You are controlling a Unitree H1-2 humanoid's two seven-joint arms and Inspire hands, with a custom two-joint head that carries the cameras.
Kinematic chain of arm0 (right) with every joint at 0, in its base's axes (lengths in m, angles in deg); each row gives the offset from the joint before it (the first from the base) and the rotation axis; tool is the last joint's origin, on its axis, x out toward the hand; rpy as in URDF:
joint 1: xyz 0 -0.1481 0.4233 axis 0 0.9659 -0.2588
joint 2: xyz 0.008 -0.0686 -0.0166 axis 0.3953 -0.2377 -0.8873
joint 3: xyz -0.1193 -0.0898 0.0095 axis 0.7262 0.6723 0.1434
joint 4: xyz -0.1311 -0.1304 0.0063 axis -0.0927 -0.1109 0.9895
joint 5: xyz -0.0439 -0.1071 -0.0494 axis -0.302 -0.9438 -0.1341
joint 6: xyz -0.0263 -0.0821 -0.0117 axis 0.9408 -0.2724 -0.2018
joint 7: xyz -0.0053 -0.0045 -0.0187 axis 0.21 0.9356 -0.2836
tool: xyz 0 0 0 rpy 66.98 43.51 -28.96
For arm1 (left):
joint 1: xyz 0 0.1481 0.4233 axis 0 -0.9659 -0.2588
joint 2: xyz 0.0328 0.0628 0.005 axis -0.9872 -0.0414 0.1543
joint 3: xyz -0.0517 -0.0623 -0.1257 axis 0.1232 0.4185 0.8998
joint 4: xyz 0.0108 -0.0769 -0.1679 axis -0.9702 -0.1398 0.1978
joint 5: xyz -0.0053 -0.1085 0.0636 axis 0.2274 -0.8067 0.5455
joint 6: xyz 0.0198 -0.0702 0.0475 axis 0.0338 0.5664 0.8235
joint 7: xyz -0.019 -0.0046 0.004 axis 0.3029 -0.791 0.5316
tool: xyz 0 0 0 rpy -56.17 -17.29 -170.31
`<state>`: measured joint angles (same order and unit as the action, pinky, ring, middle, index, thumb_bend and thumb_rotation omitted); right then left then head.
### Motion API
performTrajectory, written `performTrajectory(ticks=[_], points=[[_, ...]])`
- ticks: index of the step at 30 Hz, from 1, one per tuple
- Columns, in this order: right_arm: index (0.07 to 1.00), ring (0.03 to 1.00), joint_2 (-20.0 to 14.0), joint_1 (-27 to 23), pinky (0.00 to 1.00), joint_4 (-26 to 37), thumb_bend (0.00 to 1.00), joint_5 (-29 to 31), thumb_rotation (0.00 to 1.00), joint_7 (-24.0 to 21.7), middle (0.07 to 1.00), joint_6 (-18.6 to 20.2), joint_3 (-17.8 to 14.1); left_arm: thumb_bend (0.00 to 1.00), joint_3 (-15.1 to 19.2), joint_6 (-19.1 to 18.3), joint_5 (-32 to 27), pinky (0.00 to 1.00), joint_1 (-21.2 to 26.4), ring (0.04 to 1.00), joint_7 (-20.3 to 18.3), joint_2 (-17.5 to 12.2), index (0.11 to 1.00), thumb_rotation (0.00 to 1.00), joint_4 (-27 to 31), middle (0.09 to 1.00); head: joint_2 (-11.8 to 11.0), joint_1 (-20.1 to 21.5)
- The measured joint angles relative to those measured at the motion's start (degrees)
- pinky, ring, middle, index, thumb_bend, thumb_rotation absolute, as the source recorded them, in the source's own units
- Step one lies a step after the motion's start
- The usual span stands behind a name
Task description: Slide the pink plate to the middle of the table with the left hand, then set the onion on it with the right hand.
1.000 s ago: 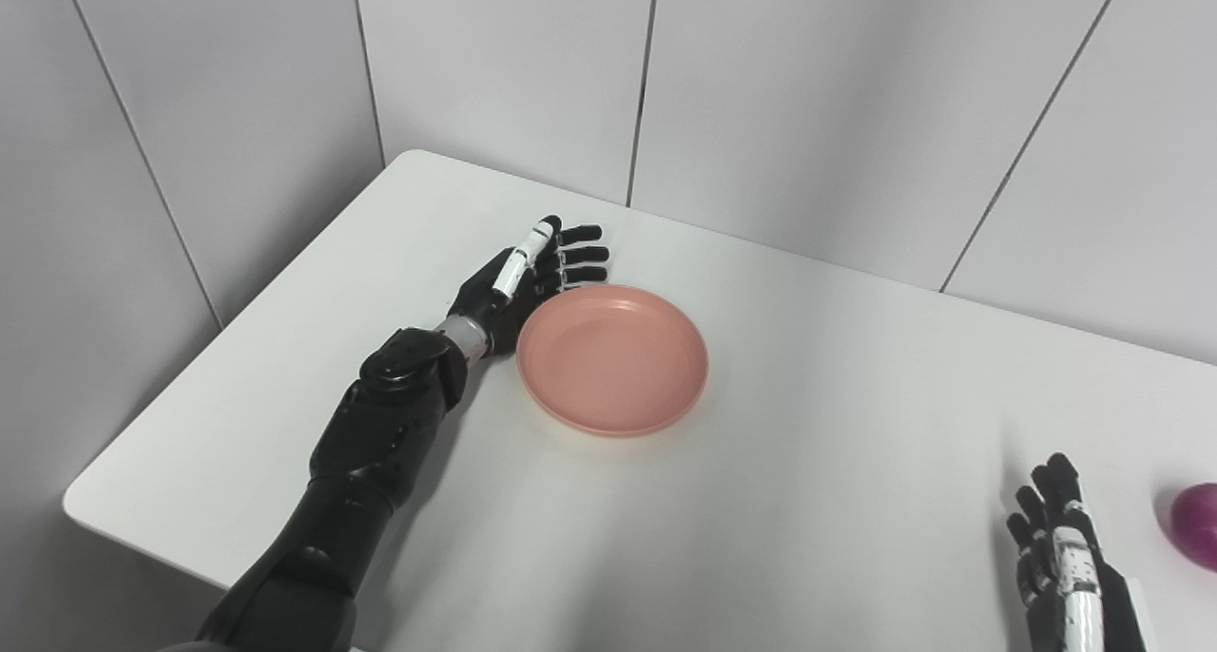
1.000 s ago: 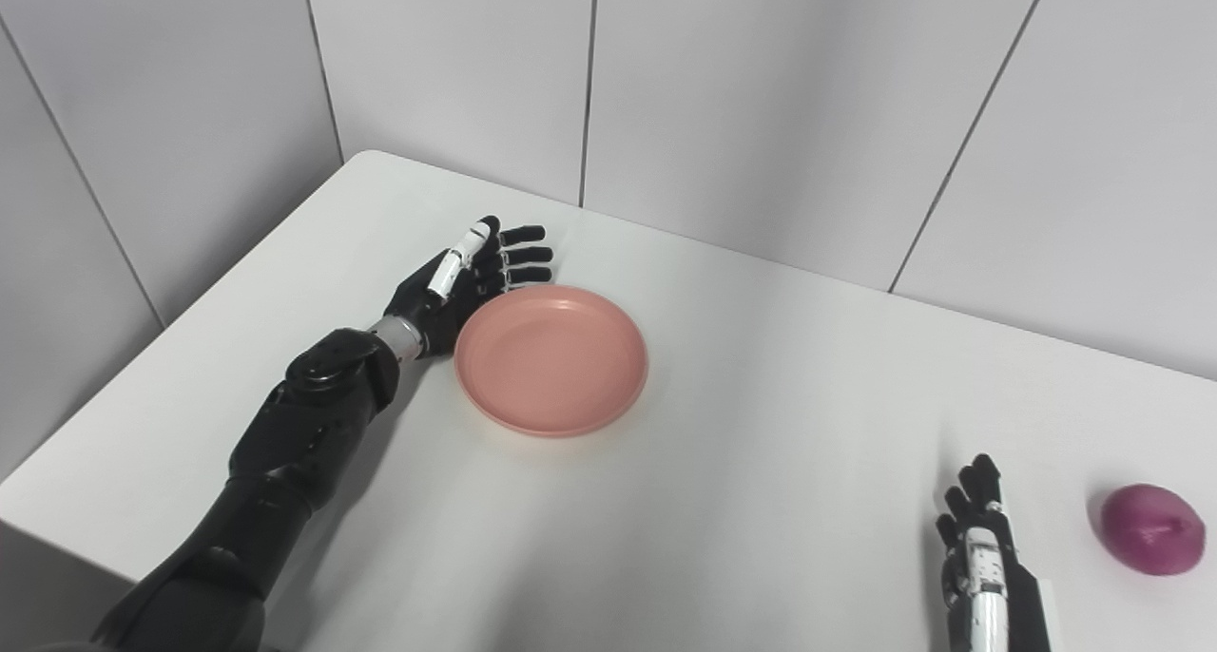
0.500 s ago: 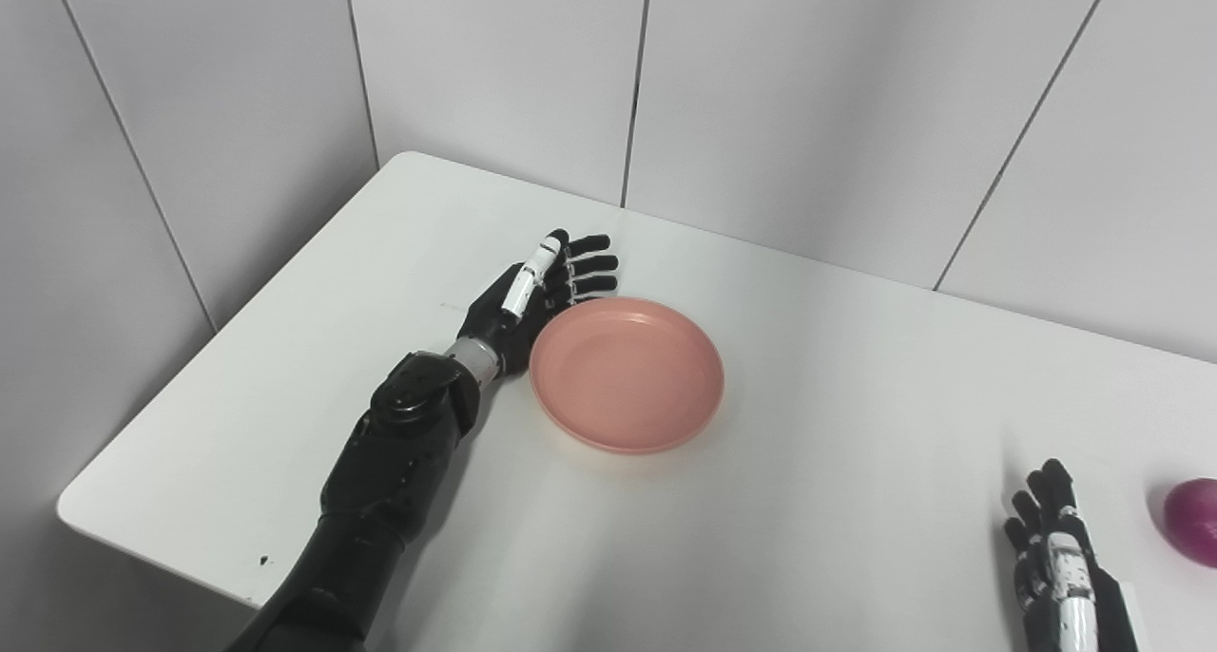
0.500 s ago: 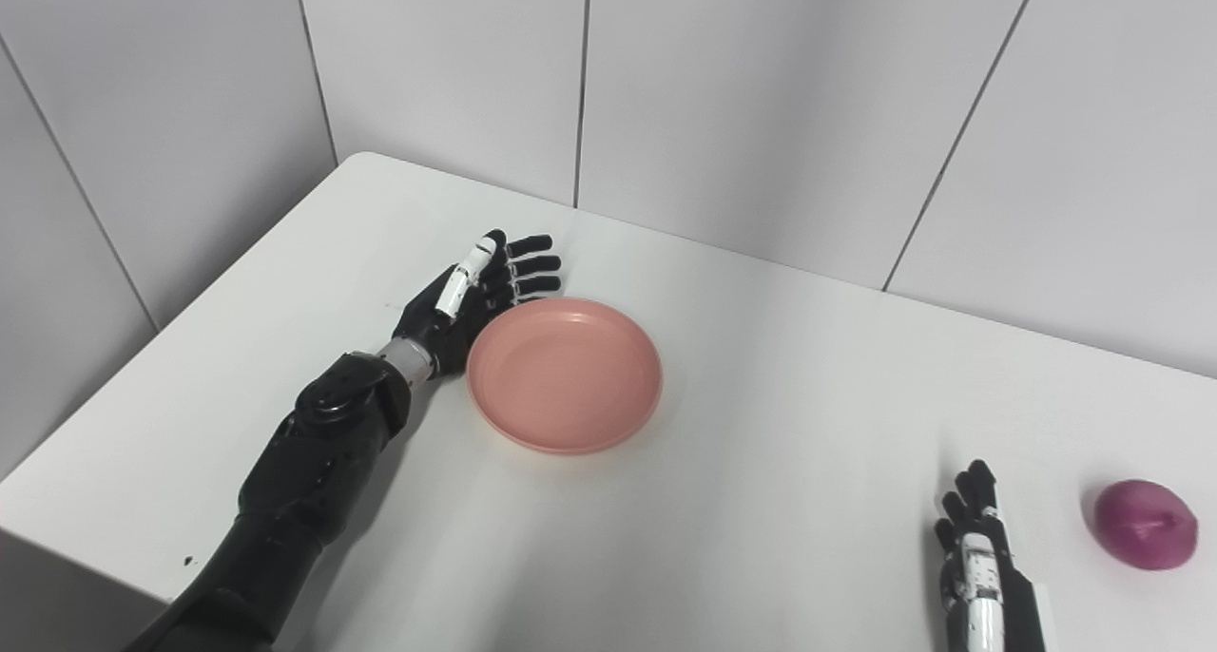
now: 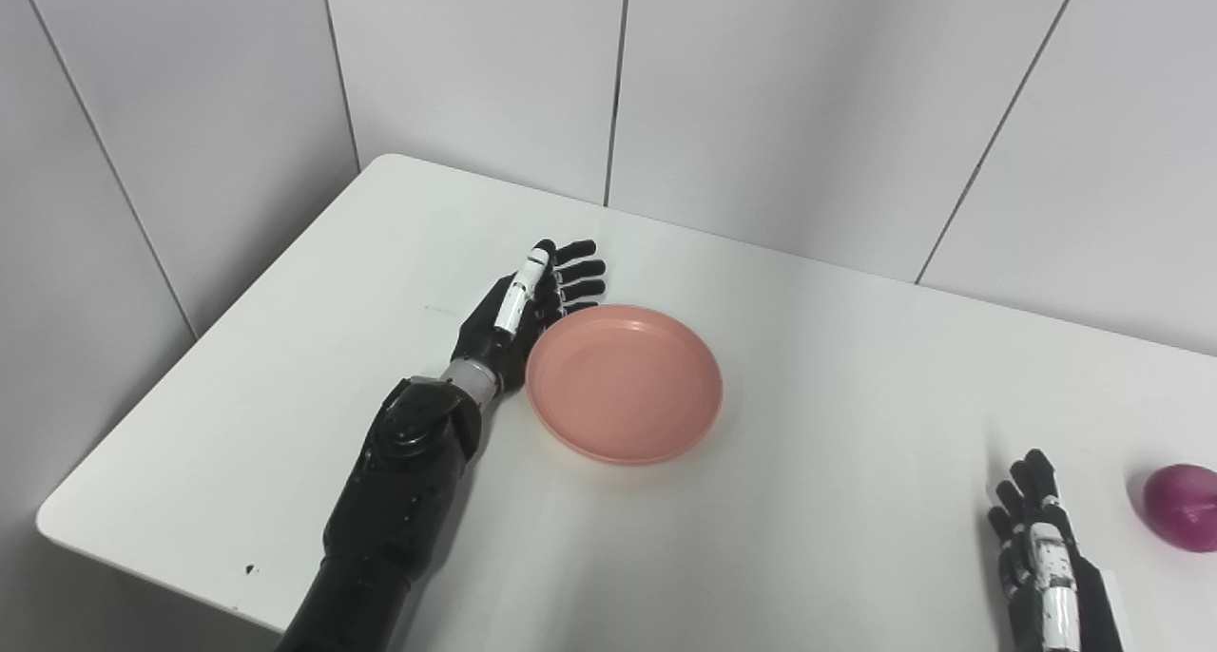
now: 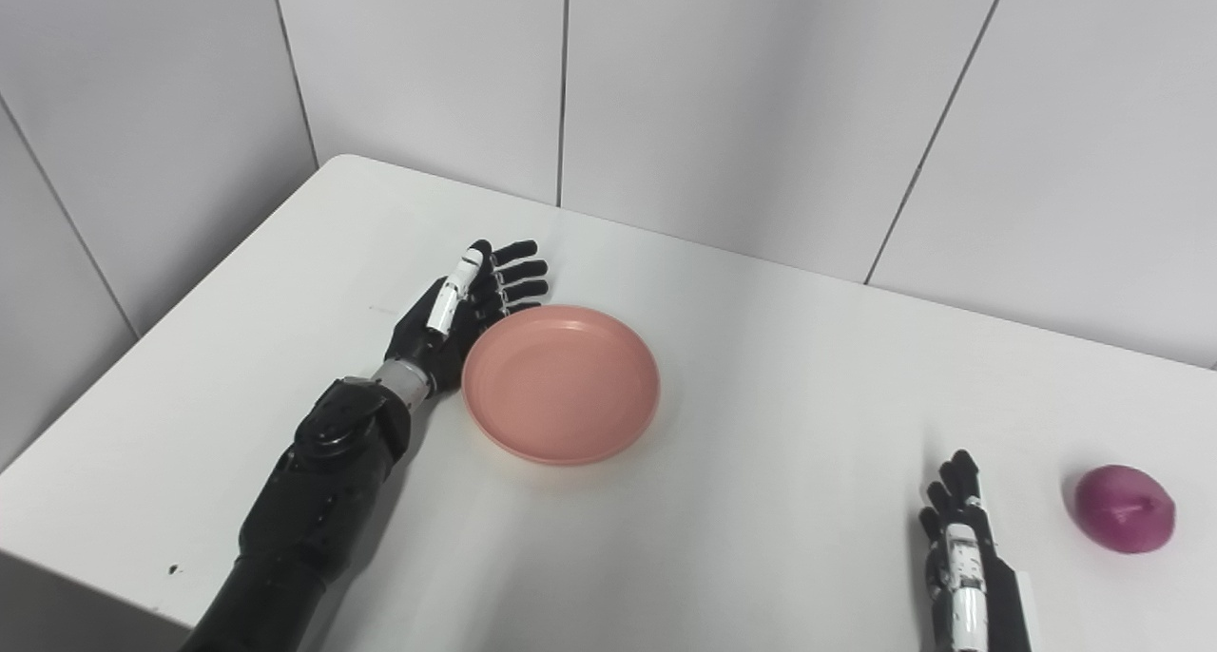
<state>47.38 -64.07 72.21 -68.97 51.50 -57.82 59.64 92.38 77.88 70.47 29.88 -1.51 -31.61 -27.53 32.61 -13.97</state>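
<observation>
— How are the fingers (image 5: 576, 270) of the left hand (image 5: 525, 308) held?
— They are stretched out and spread, nothing gripped; the hand is set on edge against the left rim of the pink plate (image 5: 624, 383), toward the bench's (image 5: 818, 500) far left corner.
— And the right hand (image 6: 958, 541)?
— Its fingers are extended and apart, nothing held; it is kept low by the near edge, toward the right.
— Where is the onion (image 6: 1124, 508) seen?
— It is lying on the bench just right of the right hand, untouched, well apart from the plate, which is placed left of the bench's middle.
</observation>
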Motion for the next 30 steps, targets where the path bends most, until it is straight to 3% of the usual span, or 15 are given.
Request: performTrajectory(ticks=[26, 30], points=[[1.0, 1.0, 0.3, -0.1, 1.0, -1.0, 0.08, -0.3, 1.0, 0.3, 1.0, -1.5, 0.2, 0.34, -1.3, -0.3, 2.6, 0.74, -2.4, 0.774, 4.0, 4.9, 0.751, 1.0, 4.4, 0.776, 1.0, 3.2], [1.0, 1.0, 0.4, -0.1, 1.0, -1.0, 0.12, -0.3, 1.0, 0.3, 1.0, -1.5, 0.3, 0.35, -1.6, -0.3, 3.1, 0.74, -3.0, 0.775, 4.0, 5.4, 0.753, 1.0, 5.2, 0.779, 1.2, 4.0]])
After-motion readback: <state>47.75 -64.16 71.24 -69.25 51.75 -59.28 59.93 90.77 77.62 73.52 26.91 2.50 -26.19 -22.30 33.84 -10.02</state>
